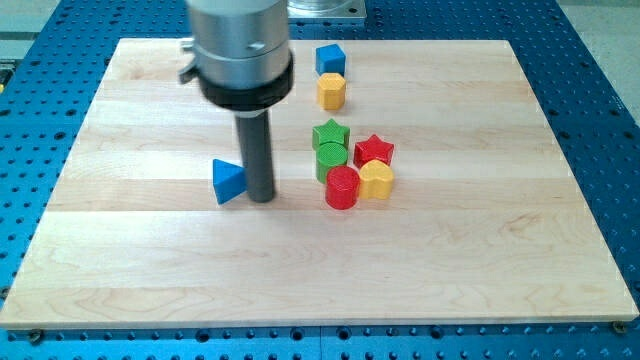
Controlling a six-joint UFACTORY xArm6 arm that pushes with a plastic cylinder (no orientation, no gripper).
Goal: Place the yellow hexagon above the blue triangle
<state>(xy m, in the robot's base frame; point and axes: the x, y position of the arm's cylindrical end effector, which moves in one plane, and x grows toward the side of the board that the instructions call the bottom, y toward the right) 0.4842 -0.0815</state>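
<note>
You are at the very start of the job: the yellow hexagon point(332, 91) sits toward the view's top and right of the blue triangle point(227, 181), well apart from it, and nothing is pressing on it yet. It lies just below the blue cube point(330, 58).

Your tip point(261, 198) rests on the worktop point(120, 250) just beside the blue triangle, on its right, close enough that I cannot tell whether they touch. There are no jaws on this arm, only the rod, so it grips nothing.

As I judge it, you must next draw the tip away from the blue triangle without nudging it, come round to the hexagon's right side, and push leftward until the hexagon stands straight above the blue triangle.

The rod hangs upright from its grey collar.
</note>
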